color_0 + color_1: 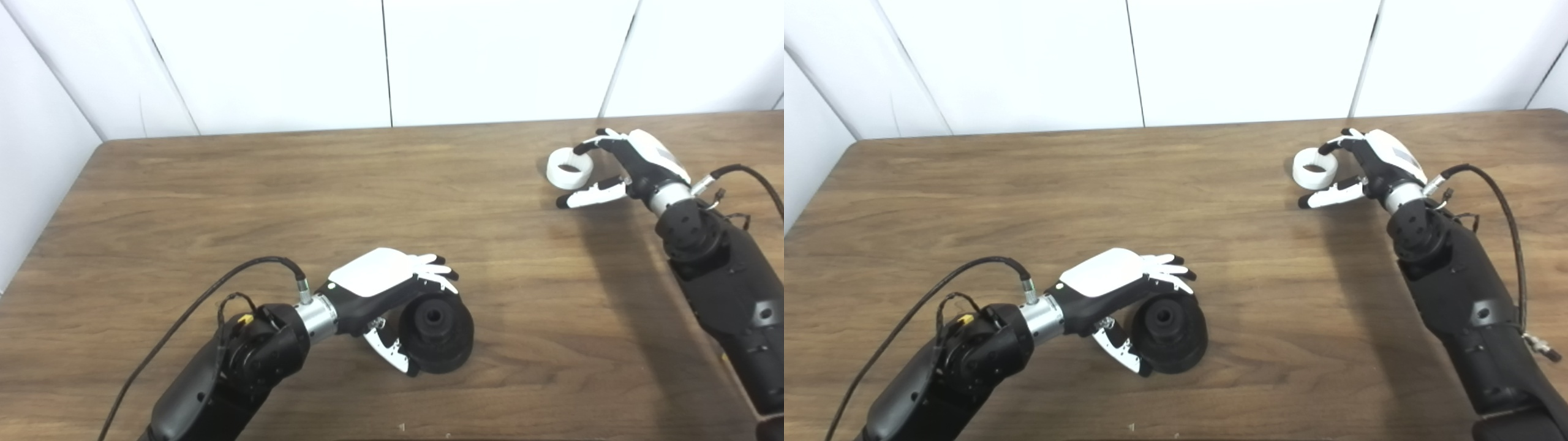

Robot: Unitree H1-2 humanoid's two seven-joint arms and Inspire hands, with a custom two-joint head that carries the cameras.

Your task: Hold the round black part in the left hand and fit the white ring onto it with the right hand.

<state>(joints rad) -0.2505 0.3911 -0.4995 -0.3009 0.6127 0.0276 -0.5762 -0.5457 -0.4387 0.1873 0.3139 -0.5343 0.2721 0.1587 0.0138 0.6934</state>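
Observation:
The round black part [436, 334] sits low at the table's near middle, tipped so its centre hole faces up and toward me. My left hand [383, 288] is shut on it, with fingers [438, 269] curled over its top and the thumb against its lower left edge. The white ring [569, 168] lies on the table at the far right. My right hand [631, 162] is open around it, with one fingertip [582, 147] at the ring's far right rim and the thumb stretched out just in front of it. I cannot see a firm grip on the ring.
The brown wooden table [306, 196] runs back to a white panelled wall. Its left edge and far left corner [104, 144] are in view. A black cable [202, 300] loops off the left wrist, and another [1507, 208] off the right wrist.

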